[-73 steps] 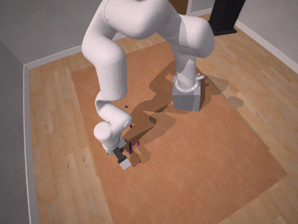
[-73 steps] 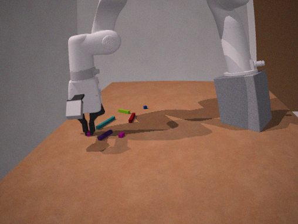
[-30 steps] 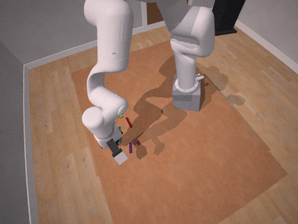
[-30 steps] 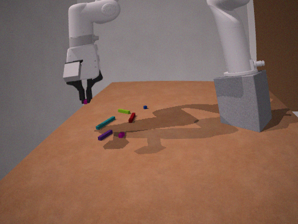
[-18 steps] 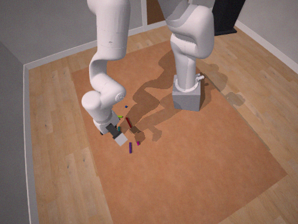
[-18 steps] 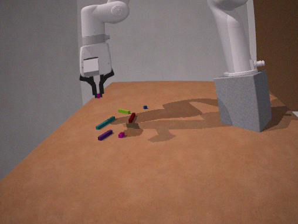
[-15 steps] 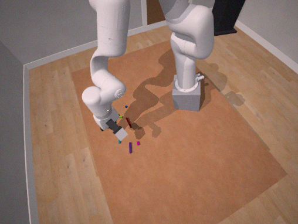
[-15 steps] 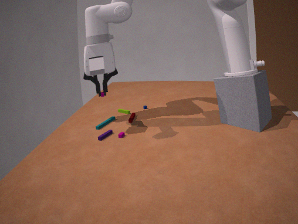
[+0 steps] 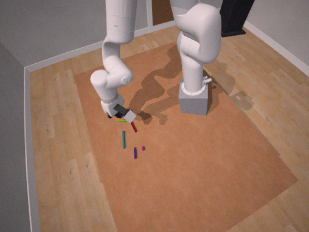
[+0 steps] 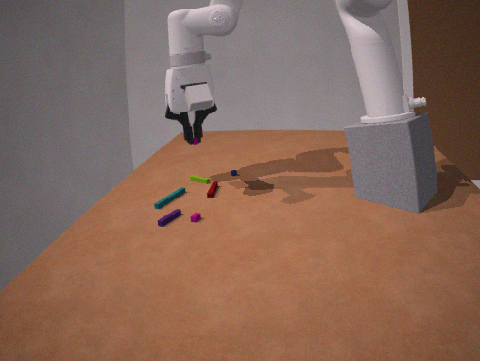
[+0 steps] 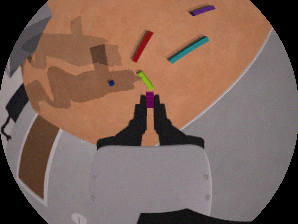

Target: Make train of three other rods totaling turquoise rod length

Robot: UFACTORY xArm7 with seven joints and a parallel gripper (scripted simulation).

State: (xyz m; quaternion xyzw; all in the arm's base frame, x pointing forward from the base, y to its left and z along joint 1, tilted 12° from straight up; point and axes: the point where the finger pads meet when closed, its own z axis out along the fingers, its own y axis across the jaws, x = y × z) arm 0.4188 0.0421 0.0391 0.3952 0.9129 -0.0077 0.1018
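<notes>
My gripper is shut on a short magenta rod and holds it well above the brown table, over its far left part. Below it lie a lime rod, a red rod and a small blue rod. Nearer the front lie the turquoise rod, a purple rod and a second magenta rod. All lie apart from one another.
The arm's grey base block stands on the table to the right of the rods. The table's left edge runs close to the rods.
</notes>
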